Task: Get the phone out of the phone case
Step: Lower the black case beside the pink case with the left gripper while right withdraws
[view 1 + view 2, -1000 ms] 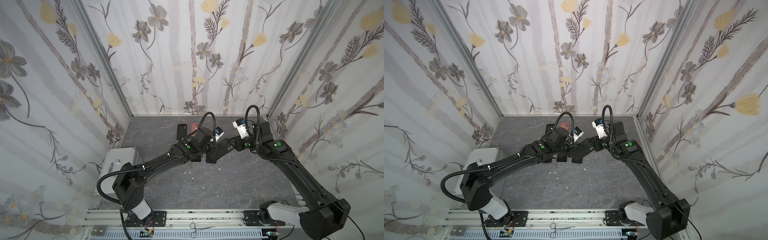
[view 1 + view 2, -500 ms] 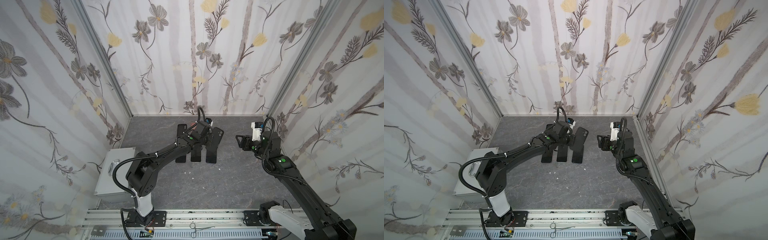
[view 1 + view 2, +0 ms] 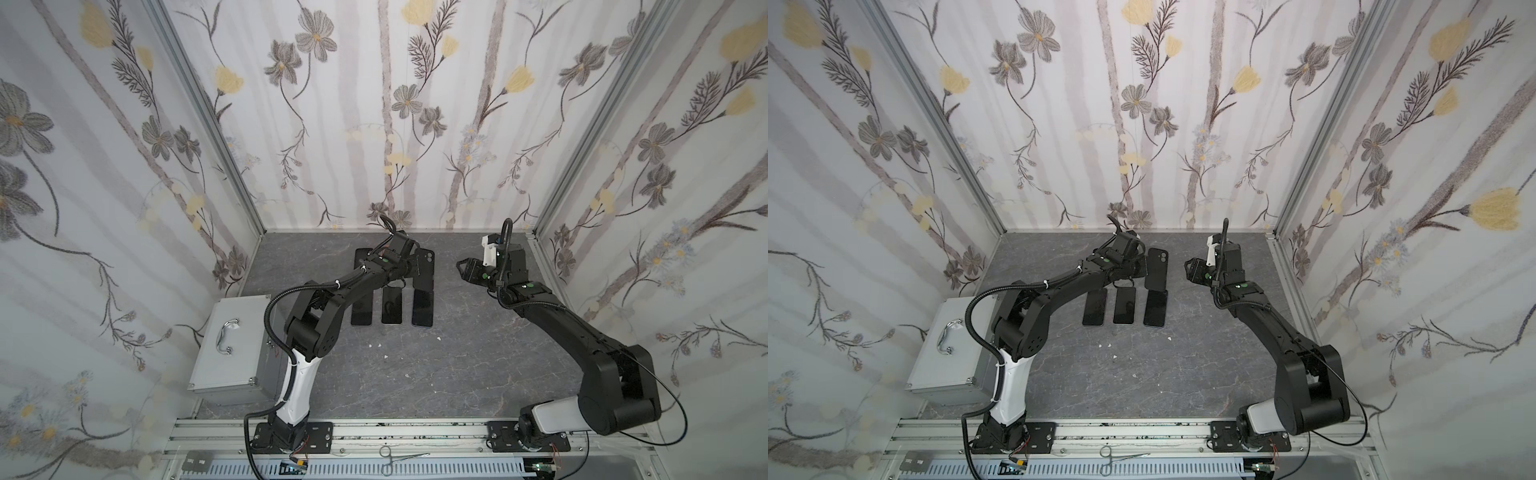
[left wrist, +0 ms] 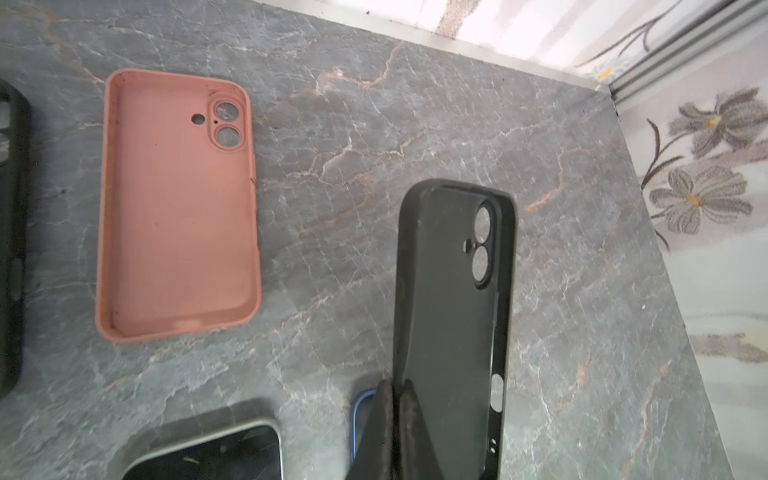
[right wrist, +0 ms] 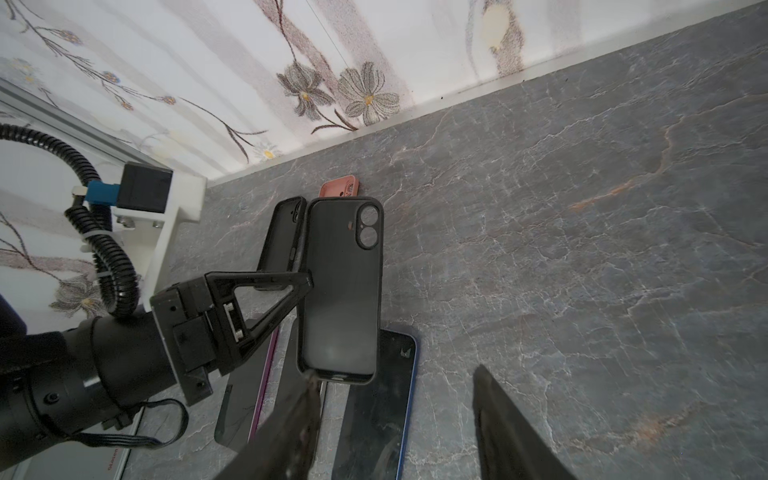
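Since bare bench [image 4: 353, 166] is seen through the lens holes of the black case [image 4: 453, 311], the task is judged all but done. Nearest the rail [image 3: 415, 434], three phones [image 3: 391, 305] are laid in a row on the bench; the blue-rimmed phone [image 3: 422, 309], at the 3 o'clock end, is judged the one freed. Beyond it, toward 12 o'clock, the black case is held tilted above the bench by the left fingers [image 4: 388, 419], which are pinched on its side wall, probably to be set down empty. Well apart at 3 o'clock, the right fingers [image 5: 503, 419] are spread, and nothing is held. The blue rim is told only in the wrist views. A pink case [image 4: 174, 203], hollow side up, is shown whole only in the left wrist view; in the top views it is not made out.
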Controlling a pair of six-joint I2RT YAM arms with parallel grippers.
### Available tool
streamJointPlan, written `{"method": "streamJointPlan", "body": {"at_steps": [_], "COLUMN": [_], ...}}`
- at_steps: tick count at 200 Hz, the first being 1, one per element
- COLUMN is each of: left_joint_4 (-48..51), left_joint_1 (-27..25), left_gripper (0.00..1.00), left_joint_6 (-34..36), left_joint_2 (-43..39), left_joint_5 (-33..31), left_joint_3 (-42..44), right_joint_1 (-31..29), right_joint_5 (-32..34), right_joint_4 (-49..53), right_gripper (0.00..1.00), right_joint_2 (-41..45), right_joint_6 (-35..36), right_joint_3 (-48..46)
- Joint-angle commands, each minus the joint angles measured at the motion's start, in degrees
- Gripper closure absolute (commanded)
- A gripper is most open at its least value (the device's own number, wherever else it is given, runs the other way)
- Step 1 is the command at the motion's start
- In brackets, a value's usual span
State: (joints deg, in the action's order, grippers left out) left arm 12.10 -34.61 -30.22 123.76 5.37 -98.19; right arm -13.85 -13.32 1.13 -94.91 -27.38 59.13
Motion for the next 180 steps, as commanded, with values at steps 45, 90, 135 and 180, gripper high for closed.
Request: {"method": "streamJointPlan", "body": {"at_steps": [45, 90, 135, 180], "left_joint_4": [-1.11, -0.52, 0.96, 3.11], "left_joint_1": [2.62, 3.74, 4.02, 4.11], "left_gripper": [1.0, 1.0, 1.0, 1.0], "left_joint_6": [-2.5, -2.79, -2.11, -1.71], "left_joint_2": [9.85, 15.32, 19.33, 22.39], "left_joint_5": [4.46, 5.09, 4.65, 3.95], "left_joint_3": [-10.63, -16.83, -21.51, -25.8], "right_joint_1": [0.0, 0.05, -0.03, 0.01], "right_joint_5": [-8.19, -9.05, -10.9, -10.85], "right_joint_4": [-1.21, -0.85, 0.16, 2.32], "right_gripper": [0.42, 0.43, 0.44, 0.44], "right_joint_2": [-17.28, -25.14, -30.92, -35.13], "right_joint_6": [-1.56, -2.42, -2.4, -2.33], "right_joint_3": [11.68, 17.75, 23.3, 28.47]}}
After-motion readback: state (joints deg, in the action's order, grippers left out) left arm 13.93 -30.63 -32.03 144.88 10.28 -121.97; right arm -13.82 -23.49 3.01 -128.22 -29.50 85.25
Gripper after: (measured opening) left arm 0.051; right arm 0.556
